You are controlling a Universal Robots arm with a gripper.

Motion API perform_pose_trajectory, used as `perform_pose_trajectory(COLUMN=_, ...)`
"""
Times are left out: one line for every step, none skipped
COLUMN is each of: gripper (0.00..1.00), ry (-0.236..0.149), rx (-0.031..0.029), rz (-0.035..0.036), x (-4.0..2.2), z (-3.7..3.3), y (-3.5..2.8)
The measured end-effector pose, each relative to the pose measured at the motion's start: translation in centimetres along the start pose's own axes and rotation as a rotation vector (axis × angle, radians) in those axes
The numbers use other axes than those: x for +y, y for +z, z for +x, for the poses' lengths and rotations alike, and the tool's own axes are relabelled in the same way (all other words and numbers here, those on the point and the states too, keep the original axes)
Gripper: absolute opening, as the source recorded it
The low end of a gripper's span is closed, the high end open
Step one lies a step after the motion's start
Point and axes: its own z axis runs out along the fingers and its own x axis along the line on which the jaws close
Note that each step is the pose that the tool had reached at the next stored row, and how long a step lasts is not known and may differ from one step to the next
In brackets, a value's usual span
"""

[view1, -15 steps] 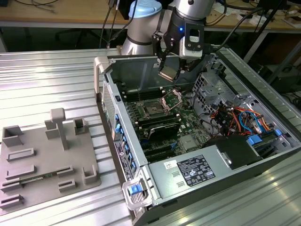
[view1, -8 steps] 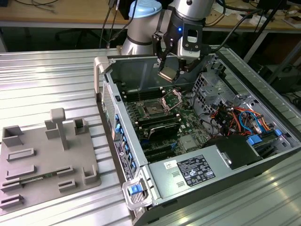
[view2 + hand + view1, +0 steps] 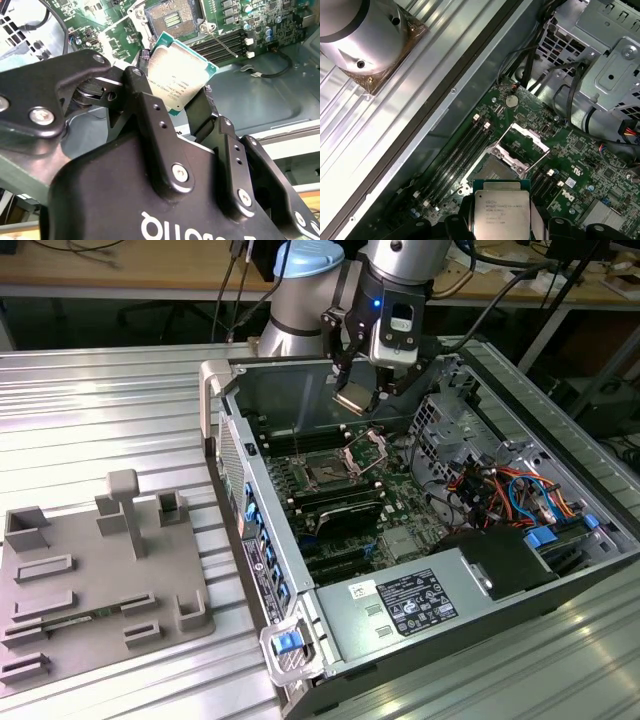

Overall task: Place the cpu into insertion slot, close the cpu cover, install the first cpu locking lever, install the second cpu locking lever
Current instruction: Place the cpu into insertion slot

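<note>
claw (image 3: 169, 86) grips cpu (image 3: 179, 74) — exterior view, above slot (image 3: 326, 472)

- In the first wrist view, the cpu (image 3: 501, 215) is cut off by the picture's edge, and the insertion slot (image 3: 494, 173) is partly hidden behind it.
- In the second wrist view, one cpu corner is covered by the gripper (image 3: 172, 100).

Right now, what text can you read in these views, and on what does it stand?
cpu, clamped in the gripper: several lines of dark print on its metal top, too small to read.
Gripper body: white lettering, upside down and cut off at the picture's edge, not readable whole.
power supply label: dense print and symbols, too small to read.
Nothing can be quoted reliably.
</note>
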Motion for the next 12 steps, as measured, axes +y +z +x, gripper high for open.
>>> perform_pose_trajectory(gripper=0.55, ry=0.003, rx=-0.0002, rz=0.0000, x=-0.01, z=0.01, y=0.00)
perform_pose_trajectory(gripper=0.55, ry=0.005, rx=-0.0004, rz=0.0000, x=-0.02, z=0.01, y=0.00)
perform_pose_trajectory(gripper=0.55, ry=0.007, rx=-0.0006, rz=-0.0001, x=-0.02, z=0.01, y=0.00)
perform_pose_trajectory(gripper=0.55, ry=0.009, rx=-0.0007, rz=-0.0001, x=-0.02, z=0.02, y=0.00)
perform_pose_trajectory(gripper=0.55, ry=0.009, rx=-0.0007, rz=-0.0001, x=-0.02, z=0.02, y=0.00)
perform_pose_trajectory(gripper=0.55, ry=0.009, rx=-0.0008, rz=-0.0001, x=-0.02, z=0.02, y=0.00)
perform_pose_trajectory(gripper=0.55, ry=0.009, rx=-0.0008, rz=-0.0002, x=-0.02, z=0.02, y=0.00)
perform_pose_trajectory(gripper=0.55, ry=0.009, rx=-0.0008, rz=-0.0001, x=-0.02, z=0.02, y=0.00)
perform_pose_trajectory(gripper=0.55, ry=0.009, rx=-0.0008, rz=-0.0002, x=-0.02, z=0.02, y=0.00)
perform_pose_trajectory(gripper=0.55, ry=0.009, rx=-0.0008, rz=-0.0002, x=-0.02, z=0.02, y=0.00)
perform_pose_trajectory(gripper=0.55, ry=0.009, rx=-0.0008, rz=-0.0001, x=-0.02, z=0.02, y=0.00)
perform_pose_trajectory(gripper=0.55, ry=0.009, rx=-0.0007, rz=-0.0002, x=-0.02, z=0.02, y=0.00)
